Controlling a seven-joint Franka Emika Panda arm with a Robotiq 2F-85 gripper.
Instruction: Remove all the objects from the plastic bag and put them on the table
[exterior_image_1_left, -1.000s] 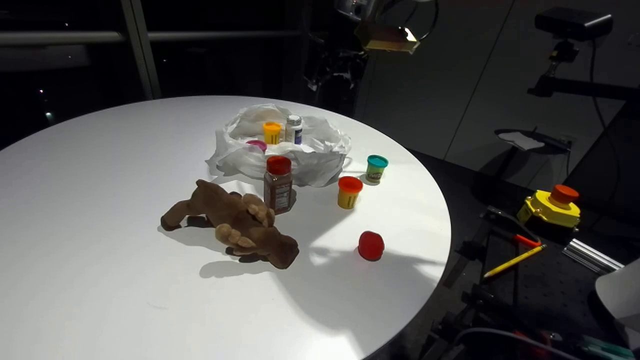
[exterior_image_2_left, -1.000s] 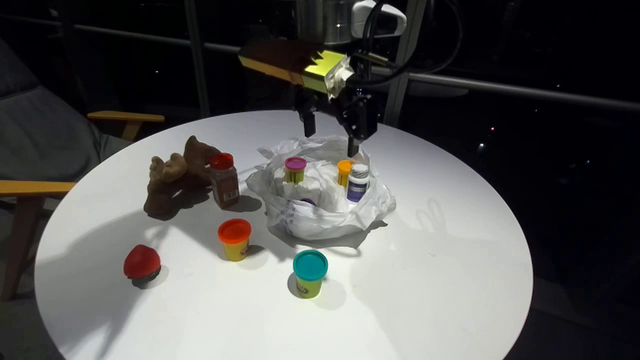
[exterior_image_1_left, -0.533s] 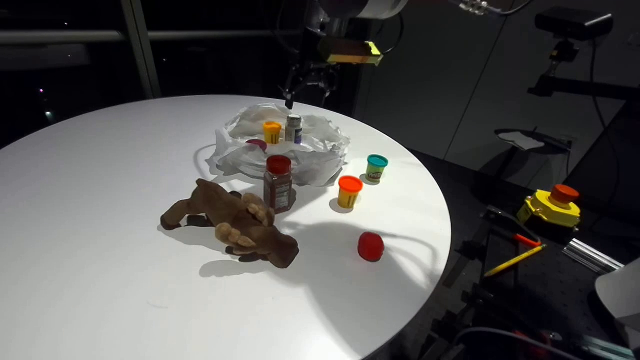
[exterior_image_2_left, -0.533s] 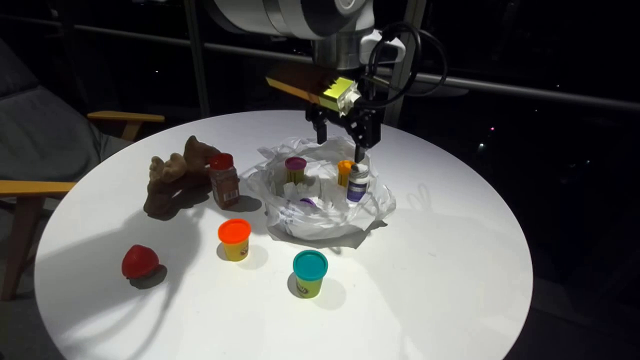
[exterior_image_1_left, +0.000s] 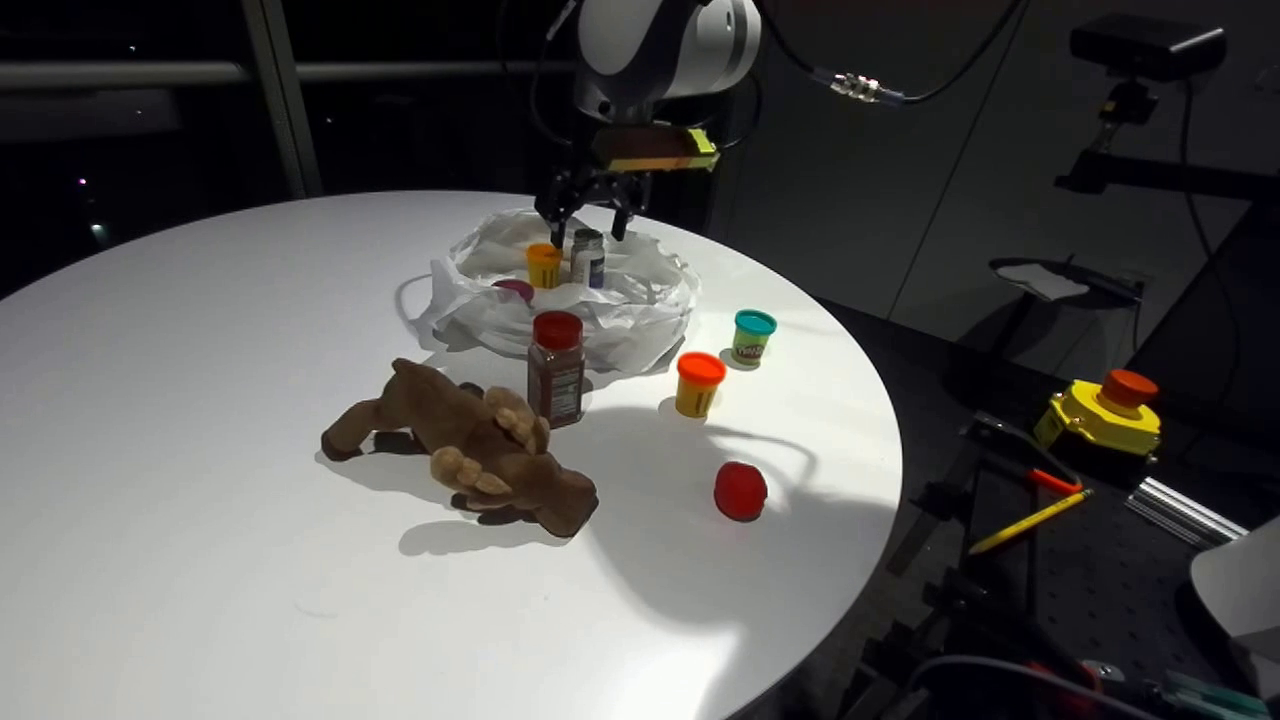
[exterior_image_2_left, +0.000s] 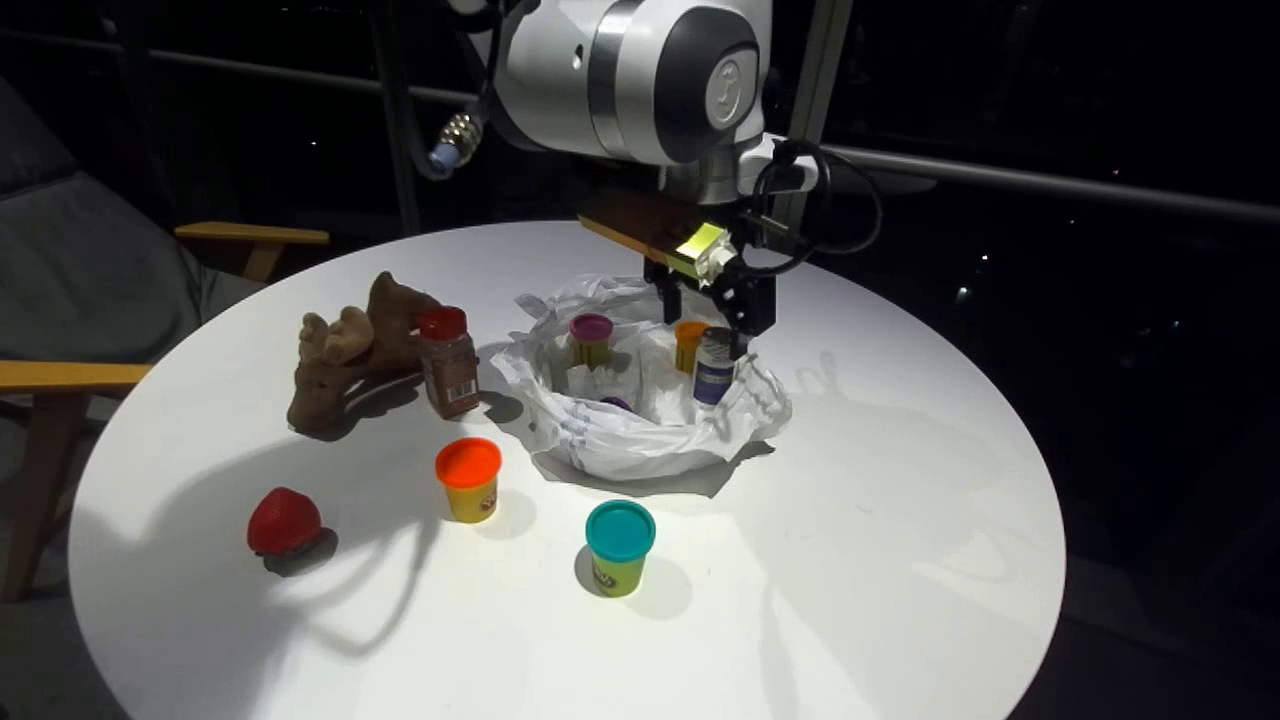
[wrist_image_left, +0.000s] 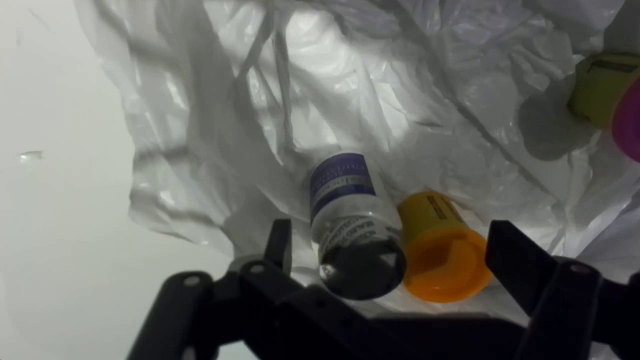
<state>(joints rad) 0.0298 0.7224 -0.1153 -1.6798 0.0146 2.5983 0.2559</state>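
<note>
The plastic bag (exterior_image_2_left: 650, 450) lies spread open on the white table (exterior_image_2_left: 860, 600). Inside it stand a white bottle with a purple label (wrist_image_left: 345, 185) and an orange-lidded jar (wrist_image_left: 445, 265), side by side. A magenta-lidded jar (exterior_image_2_left: 591, 345) and a purple lid (exterior_image_2_left: 616, 403) also show in the bag. My gripper (wrist_image_left: 390, 242) is open above, one finger beyond the bottle and one beyond the orange jar, nothing held. Outside the bag on the table are the brown plush (exterior_image_1_left: 470, 440), red-capped bottle (exterior_image_1_left: 556, 385), red-orange-lidded jar (exterior_image_1_left: 698, 390), teal-lidded jar (exterior_image_1_left: 751, 342) and a red strawberry-like thing (exterior_image_1_left: 741, 491).
Past the table's edge sits a yellow device with a red button (exterior_image_1_left: 1105, 420), near a pencil (exterior_image_1_left: 1030, 522) on a black surface. A camera (exterior_image_1_left: 1147, 48) is mounted behind. A chair (exterior_image_2_left: 90, 260) stands beside the table.
My gripper has come down over the bag to the white bottle and orange-lidded jar, its jaws staying open. The objects on the table and in the bag keep their places.
</note>
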